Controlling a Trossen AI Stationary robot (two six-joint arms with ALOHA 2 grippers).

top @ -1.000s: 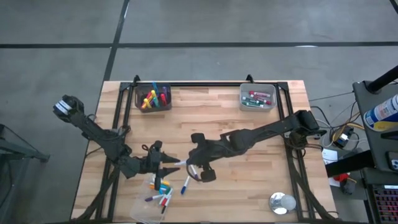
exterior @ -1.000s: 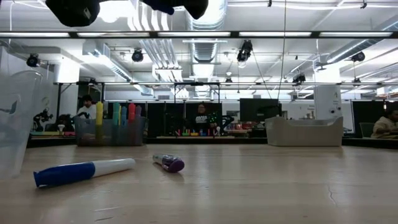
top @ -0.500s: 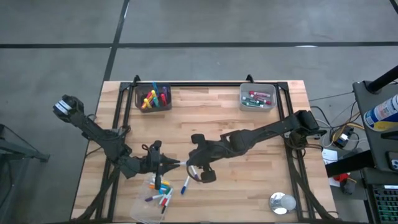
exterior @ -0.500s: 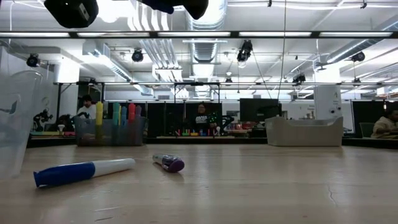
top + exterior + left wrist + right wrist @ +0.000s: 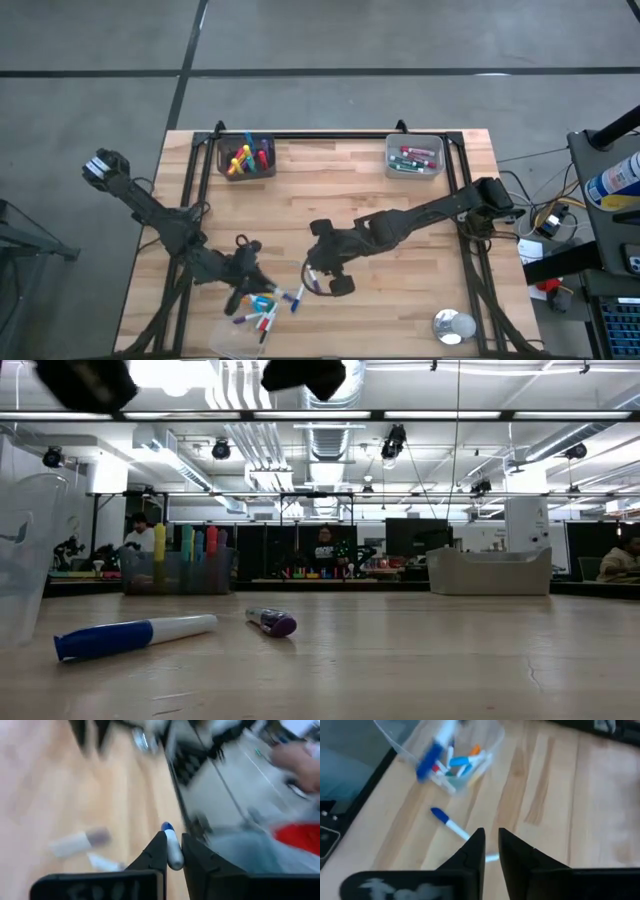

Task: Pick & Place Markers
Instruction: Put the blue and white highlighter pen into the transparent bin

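Left gripper [image 5: 171,851] pulled back from the handoff, now pinching a blue-capped white marker [image 5: 172,851]. Right gripper [image 5: 490,846] nearly closed, empty. Loose markers [image 5: 262,308] by the table's [image 5: 400,210] front-left edge.

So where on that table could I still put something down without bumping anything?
The back middle, between the bin of upright markers and the grey tray, is bare wood. So is the front right, between the right tool and the small round lid. The front left is crowded: loose markers, a clear container and the left tool.
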